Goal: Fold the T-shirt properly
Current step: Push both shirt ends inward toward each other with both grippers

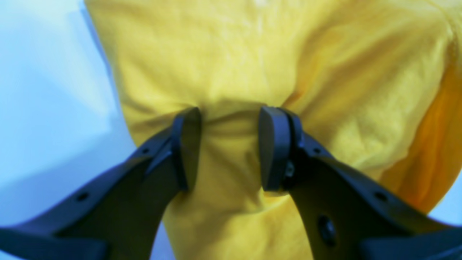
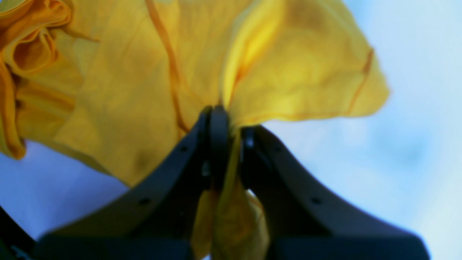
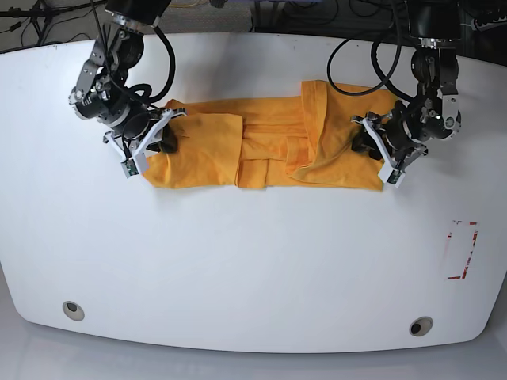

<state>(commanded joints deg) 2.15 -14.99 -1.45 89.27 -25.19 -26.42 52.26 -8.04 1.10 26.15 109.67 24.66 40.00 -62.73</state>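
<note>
Two sets of fingers sit at opposite ends of the T-shirt (image 3: 269, 144), which lies lengthwise across the white desk (image 3: 253, 261): the right gripper (image 2: 231, 144) pinches cloth tightly, while the left gripper (image 1: 229, 148) stands parted around a bunched fold, not yet clamped.

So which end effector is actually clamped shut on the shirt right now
The right end effector: its jaws are pinched together with T-shirt fabric squeezed between them. The left end effector has its jaws apart, straddling a bunched fold.
</note>
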